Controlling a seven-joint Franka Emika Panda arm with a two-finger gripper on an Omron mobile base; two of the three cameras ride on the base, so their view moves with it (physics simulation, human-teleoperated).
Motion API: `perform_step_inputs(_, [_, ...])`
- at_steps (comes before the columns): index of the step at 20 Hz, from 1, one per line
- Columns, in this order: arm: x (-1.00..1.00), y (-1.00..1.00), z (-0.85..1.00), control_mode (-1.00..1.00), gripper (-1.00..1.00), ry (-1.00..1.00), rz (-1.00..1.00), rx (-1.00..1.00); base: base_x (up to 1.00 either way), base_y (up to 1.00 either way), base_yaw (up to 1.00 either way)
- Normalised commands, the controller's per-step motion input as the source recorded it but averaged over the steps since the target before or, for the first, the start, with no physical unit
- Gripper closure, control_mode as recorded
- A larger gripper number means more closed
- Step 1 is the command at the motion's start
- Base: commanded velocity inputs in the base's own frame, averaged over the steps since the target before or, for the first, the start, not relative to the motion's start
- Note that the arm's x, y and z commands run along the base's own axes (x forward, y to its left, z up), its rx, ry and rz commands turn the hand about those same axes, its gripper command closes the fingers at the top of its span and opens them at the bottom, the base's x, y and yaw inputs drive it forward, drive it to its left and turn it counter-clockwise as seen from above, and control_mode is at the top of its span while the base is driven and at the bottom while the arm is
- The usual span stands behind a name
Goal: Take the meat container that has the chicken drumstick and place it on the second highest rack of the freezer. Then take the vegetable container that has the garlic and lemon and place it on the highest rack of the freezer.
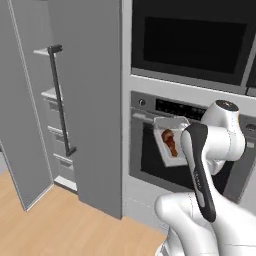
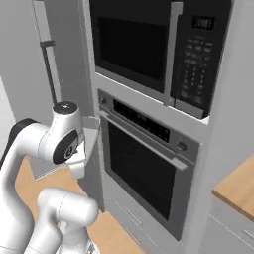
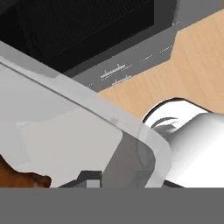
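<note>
A clear, shallow rectangular meat container (image 1: 168, 141) holding a reddish-brown chicken drumstick (image 1: 170, 141) is carried tilted in mid-air before the black oven (image 1: 150, 160), to the right of the tall grey freezer (image 1: 82, 100) with its long dark bar handle (image 1: 60, 100). The gripper (image 3: 94, 177) appears clamped on the tray's rim, though its fingertips are largely hidden.

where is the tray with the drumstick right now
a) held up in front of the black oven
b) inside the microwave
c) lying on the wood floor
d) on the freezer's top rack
a: the tray with the drumstick is lifted at the end of the arm, right before the oven door, while the freezer stands open to the left with its racks bare of any tray.
</note>
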Motion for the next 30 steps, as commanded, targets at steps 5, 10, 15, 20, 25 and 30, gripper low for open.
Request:
perform_step_inputs(5, [0.0,0.0,0.0,1.0,1.0,0.0,0.0,0.0,0.66,1.0,0.17])
perform_step_inputs(10, [0.0,0.0,0.0,1.0,1.0,0.0,0.0,0.0,0.95,0.9,-0.02])
perform_step_inputs(15, [0.0,0.0,0.0,1.0,1.0,0.0,0.0,0.0,0.78,1.0,-0.09])
perform_step_inputs(20, [0.0,0.0,0.0,1.0,1.0,0.0,0.0,0.0,0.65,0.71,-0.26])
perform_step_inputs(25, [0.0,0.0,0.0,1.0,1.0,0.0,0.0,0.0,0.55,0.53,-0.31])
perform_step_inputs(30, [0.0,0.0,0.0,1.0,1.0,0.0,0.0,0.0,0.45,0.48,-0.35])
